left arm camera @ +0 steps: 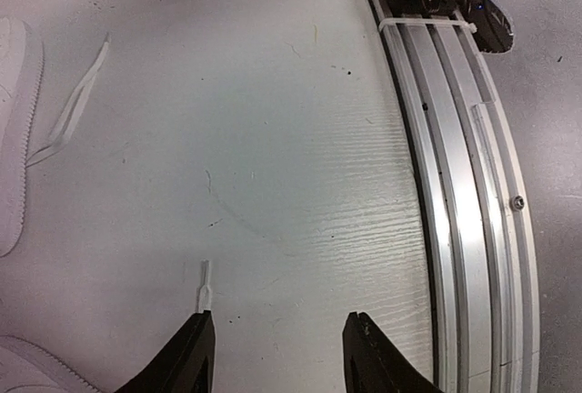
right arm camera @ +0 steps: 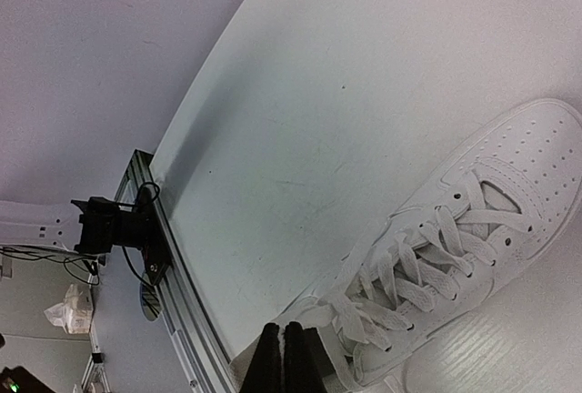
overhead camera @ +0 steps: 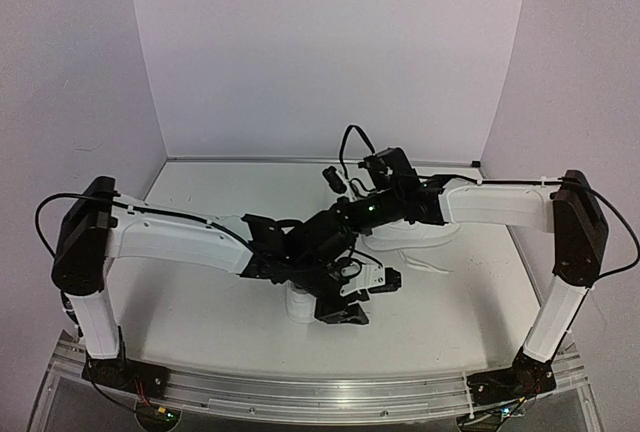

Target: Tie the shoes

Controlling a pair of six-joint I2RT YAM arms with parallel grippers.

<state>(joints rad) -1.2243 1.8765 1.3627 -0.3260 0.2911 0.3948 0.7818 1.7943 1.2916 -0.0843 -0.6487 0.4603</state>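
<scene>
From above, the left arm [overhead camera: 170, 237] and right arm [overhead camera: 495, 202] cross mid-table over the near sneaker [overhead camera: 300, 307]. The far sneaker [overhead camera: 420, 234] lies beyond the wrists, under the right forearm. On the left wrist camera, the left gripper [left arm camera: 282, 357] stands open with only bare table [left arm camera: 300, 138] between its fingers. A loose lace tip [left arm camera: 205, 288] sits just ahead of the left-hand finger, and another lace [left arm camera: 77, 106] trails from a sneaker's sole far forward on that side. On the right wrist camera, the right gripper [right arm camera: 282, 357] is pressed shut at the ankle end of what I take to be the near sneaker. I cannot tell whether lace is pinched. Its long axis runs away from the fingertips, toe pointing forward and to the hand's right. I judge the next step is taking that lace tip: shift the left hand sideways to straddle it, drop low, close near the end, and hold the right hand steady.
</scene>
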